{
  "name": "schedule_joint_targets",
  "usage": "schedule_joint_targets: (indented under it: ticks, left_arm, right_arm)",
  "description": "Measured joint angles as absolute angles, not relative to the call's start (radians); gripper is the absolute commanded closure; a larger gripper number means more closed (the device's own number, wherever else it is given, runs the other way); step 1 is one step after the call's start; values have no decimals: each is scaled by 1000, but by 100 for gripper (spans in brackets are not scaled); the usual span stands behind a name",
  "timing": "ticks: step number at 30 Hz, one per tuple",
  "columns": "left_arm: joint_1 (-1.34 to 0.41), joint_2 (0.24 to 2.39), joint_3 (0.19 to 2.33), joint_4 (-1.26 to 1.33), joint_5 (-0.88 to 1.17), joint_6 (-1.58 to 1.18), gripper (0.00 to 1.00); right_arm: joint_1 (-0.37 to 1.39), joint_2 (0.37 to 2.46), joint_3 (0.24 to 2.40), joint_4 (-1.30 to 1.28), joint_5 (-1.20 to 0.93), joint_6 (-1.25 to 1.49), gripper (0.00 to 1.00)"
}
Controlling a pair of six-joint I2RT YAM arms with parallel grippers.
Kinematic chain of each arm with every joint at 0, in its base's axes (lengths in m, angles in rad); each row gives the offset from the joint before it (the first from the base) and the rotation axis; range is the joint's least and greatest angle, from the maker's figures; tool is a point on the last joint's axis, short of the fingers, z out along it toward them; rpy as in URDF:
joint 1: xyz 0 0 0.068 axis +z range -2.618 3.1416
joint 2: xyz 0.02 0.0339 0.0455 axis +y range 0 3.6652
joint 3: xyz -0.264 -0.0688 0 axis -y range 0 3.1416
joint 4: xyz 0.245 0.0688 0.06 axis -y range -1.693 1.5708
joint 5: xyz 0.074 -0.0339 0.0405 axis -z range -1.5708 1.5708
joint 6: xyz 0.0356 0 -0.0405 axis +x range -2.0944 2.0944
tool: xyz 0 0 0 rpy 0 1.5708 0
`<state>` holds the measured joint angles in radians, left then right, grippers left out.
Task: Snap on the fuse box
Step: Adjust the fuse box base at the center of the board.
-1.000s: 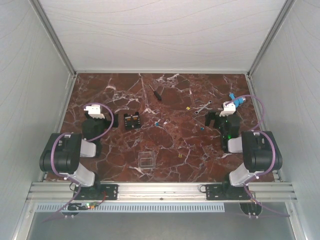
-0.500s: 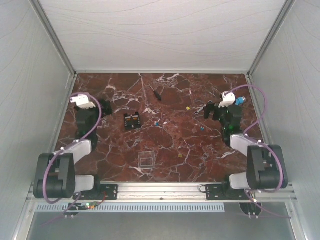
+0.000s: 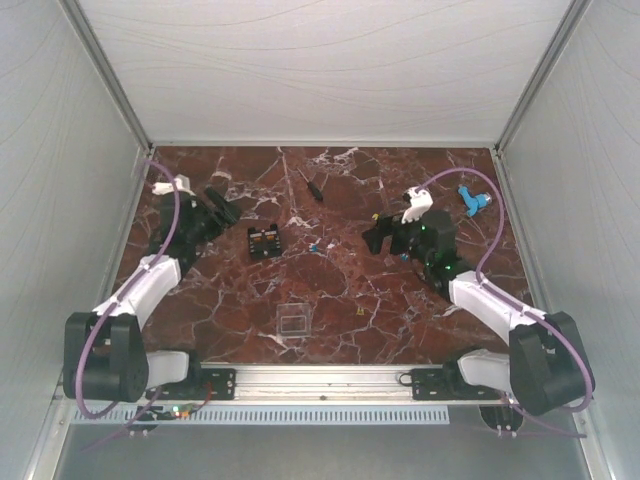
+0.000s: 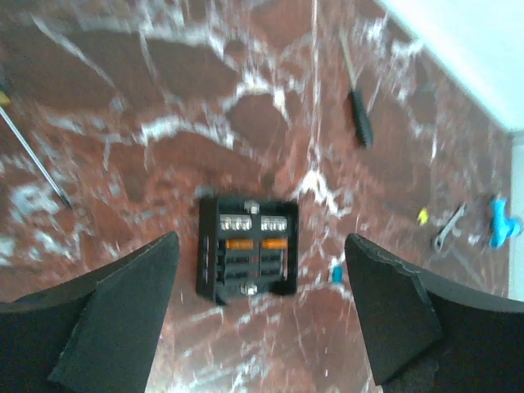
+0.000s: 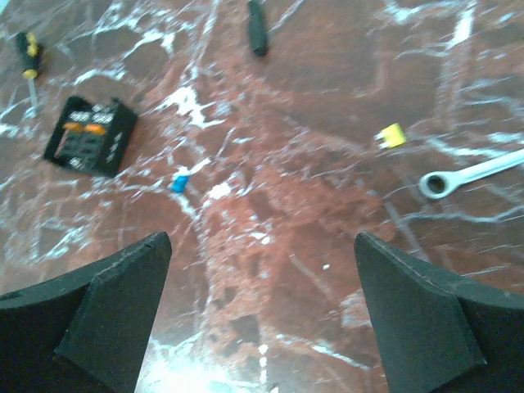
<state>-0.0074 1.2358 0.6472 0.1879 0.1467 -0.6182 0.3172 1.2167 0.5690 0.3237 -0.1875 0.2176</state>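
Left gripper (image 4: 260, 250): jaws apart, empty, raised to the left of the fuse box (image 4: 248, 258).
Right gripper (image 5: 260, 246): jaws wide, empty, over the table's (image 3: 400, 330) right half.
Box place: left of the table's middle, well apart from the clear lid (image 3: 291, 320) near the near edge.
Risk: jaws closing askew could twist the box, and the flat lid could slip.
Heading: face up, nearly square with no clear long axis, sides slightly skewed to the table's edges.
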Motion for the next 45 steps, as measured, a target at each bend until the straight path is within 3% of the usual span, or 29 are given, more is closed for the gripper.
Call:
schedule_joint_targets:
  ticks: [8,19,31,45]
  left_arm:
    - [-163,1327,713,-71,106,-578,38]
    - [-165,1502,793,-163,56,-522,54]
    - [-189,1614,881,-231,64,-459,92]
    - [-420,1559,889,-394,96,-340,97]
  right_arm:
    - [436,1198,532,287,-242,301,8]
    - [465,1210,524,289,-275,305,8]
    - [474,1192,504,288,-278,304,8]
    - [500,1159,504,279,-276,299,8]
